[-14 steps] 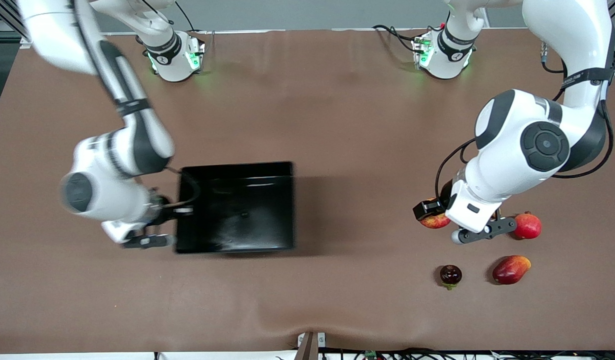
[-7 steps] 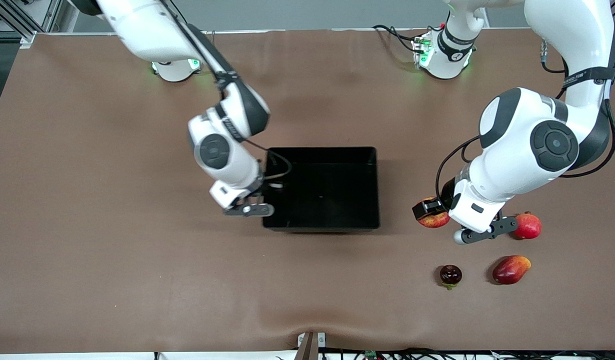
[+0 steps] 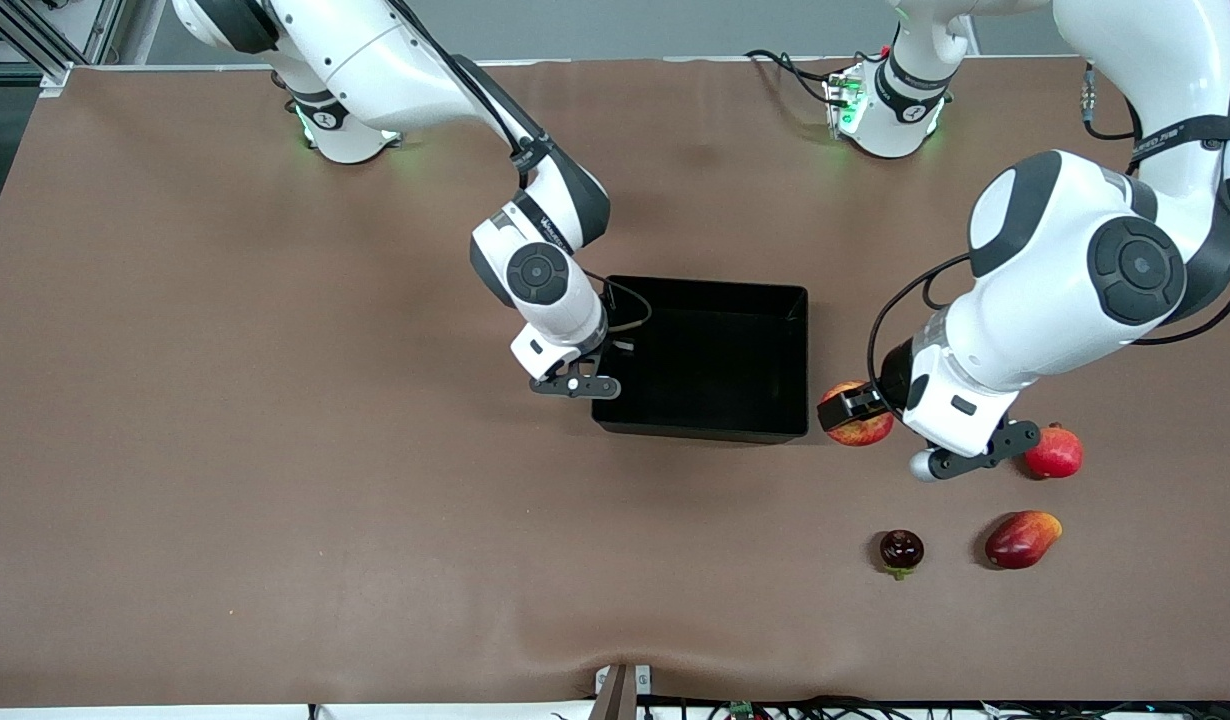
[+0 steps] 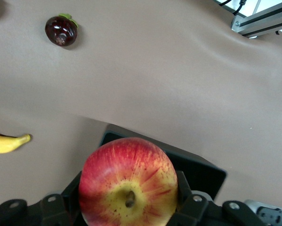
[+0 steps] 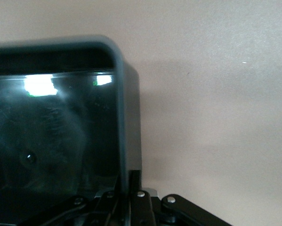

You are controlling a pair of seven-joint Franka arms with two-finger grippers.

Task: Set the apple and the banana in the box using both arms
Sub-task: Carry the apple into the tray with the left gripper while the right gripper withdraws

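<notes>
The black box [image 3: 700,432] is at mid-table. My right gripper [image 3: 609,345] is shut on its wall at the right arm's end; the right wrist view shows the gripper [image 5: 130,187] clamped on that wall [image 5: 131,122]. My left gripper [image 3: 855,410] is shut on the red-yellow apple [image 3: 861,431] and holds it over the table just beside the box's wall at the left arm's end. In the left wrist view the apple [image 4: 129,183] fills the jaws, with a box corner [image 4: 204,170] under it. The banana tip [image 4: 6,142] shows only there; in the front view the left arm hides it.
A uniformly red fruit with a crown [image 3: 1055,452] lies beside the left wrist. An oblong red-yellow fruit [image 3: 1022,538] and a small dark fruit [image 3: 901,550] lie nearer the front camera; the dark fruit also shows in the left wrist view [image 4: 60,30].
The right arm has carried the box a long way toward the left arm's end of the table. The left gripper with the apple has shifted slightly toward the box.
</notes>
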